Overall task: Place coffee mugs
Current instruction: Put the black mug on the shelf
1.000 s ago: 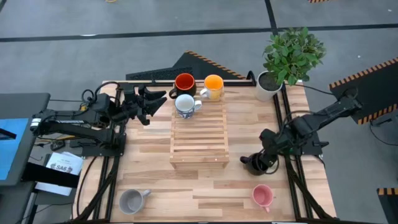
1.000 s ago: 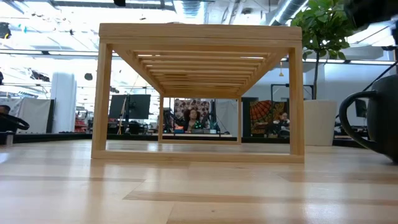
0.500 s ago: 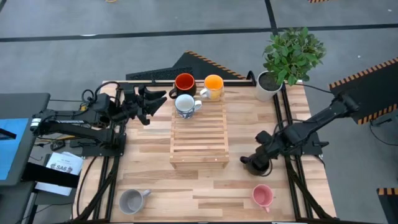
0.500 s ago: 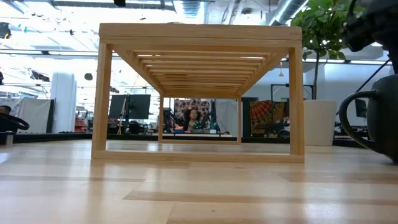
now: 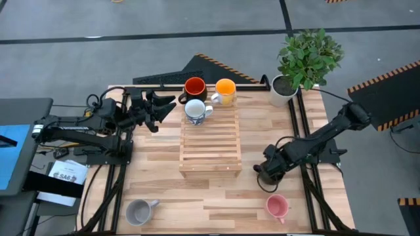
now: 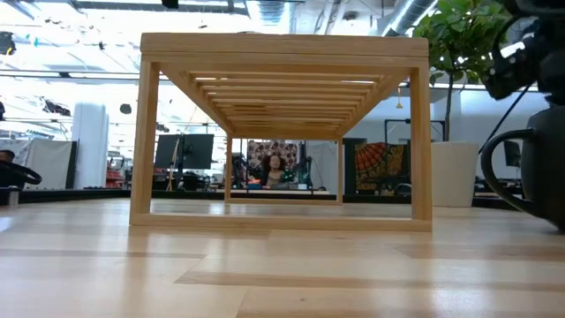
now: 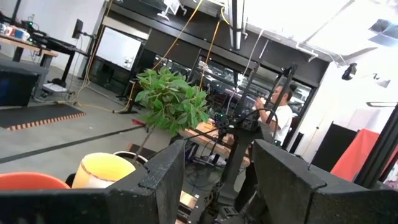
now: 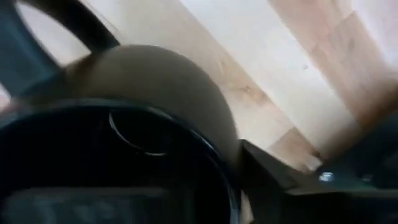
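The black mug [image 5: 264,175] stands on the table right of the wooden rack [image 5: 210,141]; in the low view the black mug [image 6: 538,163] shows its handle. My right gripper [image 5: 270,168] is closing at its rim [image 8: 186,134]; in the low view my right gripper [image 6: 516,57] is above the mug. The white mug [image 5: 195,110] sits on the rack's far end. The red-orange mug [image 5: 195,86] and yellow-orange mug [image 5: 225,89] stand behind it. The grey mug [image 5: 138,211] and pink mug [image 5: 276,206] stand near the table's near edge. My left gripper [image 5: 168,108] waits open, left of the white mug.
A white plant pot [image 5: 283,92] with a leafy plant stands at the table's far right corner. Bare wood lies on both sides of the rack and in front of it. A person [image 7: 280,115] stands in the room beyond the table.
My right gripper has moved down and toward the table's left, coming over the black mug. The mug has stayed where it was.
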Tool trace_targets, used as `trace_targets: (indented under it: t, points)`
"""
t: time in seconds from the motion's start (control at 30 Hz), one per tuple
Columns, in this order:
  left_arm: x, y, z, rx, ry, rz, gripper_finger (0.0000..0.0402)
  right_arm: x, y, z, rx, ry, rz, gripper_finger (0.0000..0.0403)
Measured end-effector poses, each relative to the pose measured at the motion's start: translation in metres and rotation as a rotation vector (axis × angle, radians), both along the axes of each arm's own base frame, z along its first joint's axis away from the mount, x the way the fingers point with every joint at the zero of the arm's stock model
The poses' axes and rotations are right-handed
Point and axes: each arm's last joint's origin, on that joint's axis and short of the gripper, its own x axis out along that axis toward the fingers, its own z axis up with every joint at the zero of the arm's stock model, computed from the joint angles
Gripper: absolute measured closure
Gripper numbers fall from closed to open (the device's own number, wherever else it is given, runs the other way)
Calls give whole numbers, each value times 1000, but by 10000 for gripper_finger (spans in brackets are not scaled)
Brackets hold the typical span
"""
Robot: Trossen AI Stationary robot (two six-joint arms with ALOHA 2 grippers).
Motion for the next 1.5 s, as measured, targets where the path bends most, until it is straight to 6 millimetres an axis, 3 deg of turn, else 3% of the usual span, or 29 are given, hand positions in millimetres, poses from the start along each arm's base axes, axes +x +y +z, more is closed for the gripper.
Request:
trace_targets:
  t: [0.13,0.27,0.43,0.53,0.63,0.77,1.03,1.3,1.5]
  points:
    - [0,0,0,0,-1,0,225,-1,-1,23,8,-2,88,365]
    - [0,0,0,-2,-2,-2,225,-1,-9,75,71,-69,190,363]
    - [0,0,0,5,1,1,225,0,-28,160,101,-262,204,363]
    - [0,0,0,21,7,7,225,11,-40,202,42,-416,182,363]
    - [0,0,0,34,12,12,225,33,-54,224,-60,-474,185,363]
    - [0,0,0,34,12,12,225,70,-77,226,-181,-412,228,363]
    - [0,0,0,34,12,12,225,135,-122,199,-299,-233,428,363]
    - [0,0,0,26,10,11,225,162,-150,182,-314,-192,431,363]
    - [0,0,0,24,9,12,225,166,-160,177,-317,-192,421,363]
